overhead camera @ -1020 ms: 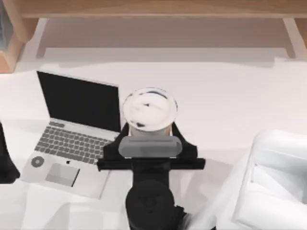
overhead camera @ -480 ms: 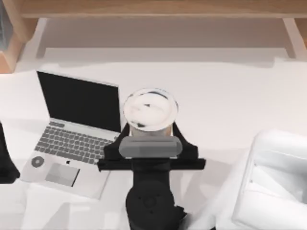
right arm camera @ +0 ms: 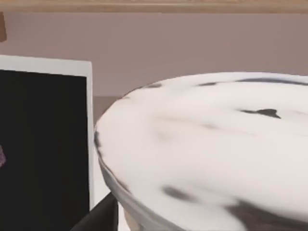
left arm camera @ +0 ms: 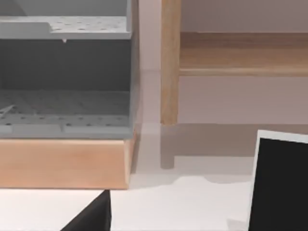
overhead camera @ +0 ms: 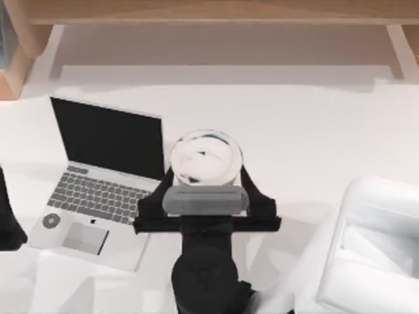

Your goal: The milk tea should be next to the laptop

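Observation:
The milk tea point(overhead camera: 205, 157), seen from above as a round white lid with dark streaks, stands just right of the laptop point(overhead camera: 98, 190), close to its black screen's right edge. My right gripper point(overhead camera: 206, 173) reaches in from the table's front, its fingers point(overhead camera: 247, 178) standing just outside the lid's rim on both sides, open. In the right wrist view the lid of the milk tea point(right arm camera: 211, 144) sits very near, with the laptop point(right arm camera: 43, 144) screen beside it. My left gripper point(overhead camera: 6, 216) is parked at the table's left edge.
A bulky white object point(overhead camera: 373, 248) lies at the front right of the table. A wooden shelf point(overhead camera: 209, 13) runs along the back. A grey perforated rack point(left arm camera: 62, 82) on a wooden base point(left arm camera: 62, 163) stands at the back left, next to a wooden post point(left arm camera: 169, 62).
The milk tea's lid has sunk slightly and looks smaller. The right gripper's fingers have spread outward from under the lid's rim to just outside it. The left arm has not moved.

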Controlling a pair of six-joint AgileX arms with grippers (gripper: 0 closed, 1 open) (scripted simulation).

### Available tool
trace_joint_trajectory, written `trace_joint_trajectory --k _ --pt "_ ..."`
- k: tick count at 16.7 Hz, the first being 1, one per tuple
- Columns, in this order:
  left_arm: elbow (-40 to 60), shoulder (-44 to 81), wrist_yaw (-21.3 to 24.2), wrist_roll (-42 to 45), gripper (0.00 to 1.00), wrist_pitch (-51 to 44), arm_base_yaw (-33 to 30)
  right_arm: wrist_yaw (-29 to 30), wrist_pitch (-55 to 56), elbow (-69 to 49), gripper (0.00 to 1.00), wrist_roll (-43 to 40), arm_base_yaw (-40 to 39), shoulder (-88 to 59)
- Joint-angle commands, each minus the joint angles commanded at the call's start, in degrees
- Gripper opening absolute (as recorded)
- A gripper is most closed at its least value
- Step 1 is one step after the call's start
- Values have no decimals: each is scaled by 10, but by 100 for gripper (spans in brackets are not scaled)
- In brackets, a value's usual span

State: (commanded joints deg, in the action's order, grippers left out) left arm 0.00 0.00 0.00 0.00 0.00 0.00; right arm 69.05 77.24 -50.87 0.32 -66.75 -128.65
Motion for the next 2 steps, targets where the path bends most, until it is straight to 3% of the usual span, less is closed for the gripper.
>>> trace_joint_trajectory --k 2 --pt "0 0 0 0 100 0 0 0 0 0 100 0 0 0"
